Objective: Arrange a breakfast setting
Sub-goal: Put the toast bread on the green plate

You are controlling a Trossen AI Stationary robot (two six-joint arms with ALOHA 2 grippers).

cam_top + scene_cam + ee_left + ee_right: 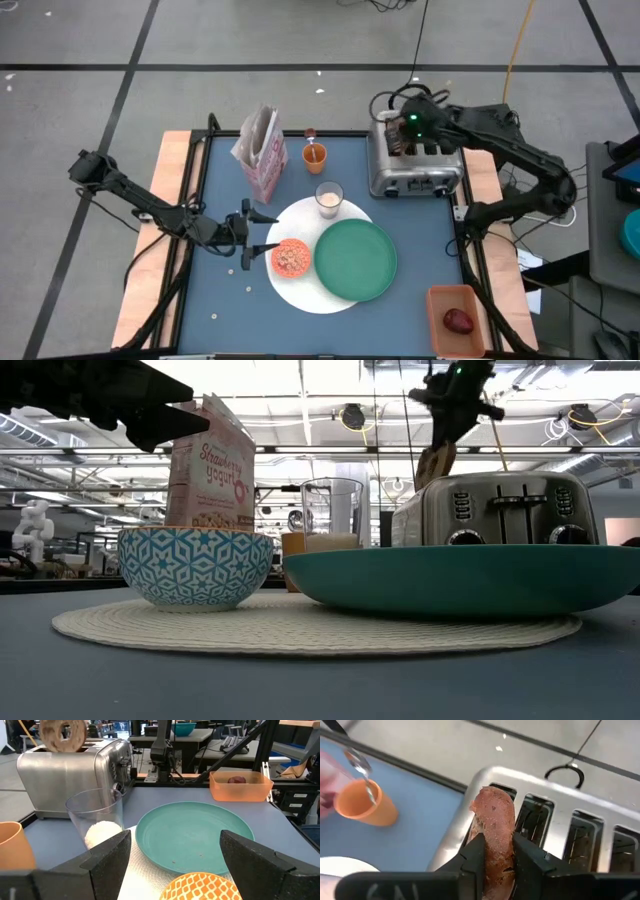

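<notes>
My right gripper point(400, 128) is above the silver toaster point(415, 165), shut on the bagel point(493, 820). My left gripper point(268, 232) is open and empty, level, just left of the small patterned bowl point(291, 258). The bowl and the green plate point(356, 260) rest on the large white round placemat point(300, 292). The milk glass point(329, 198) stands at the white placemat's far rim. The orange cup point(315, 155) holds the spoon point(361, 770). The pink cereal box point(260, 152) stands upright at the far left. The dark-red fruit point(459, 320) lies in the tan bin point(452, 296). My right gripper pinches the bagel's two flat faces point(492, 832) between its two fingers, from above, pointing down. The bagel stands on edge and hangs below the fingers point(437, 463) over the toaster's far-left slot. Whether its lower edge is clear of the slot I cannot tell.
The toaster stands at the table's far right and the bin at the near right corner. A few small crumbs point(234, 272) lie on the blue mat by the left gripper. Bare blue table shows at the near left point(215, 300).
</notes>
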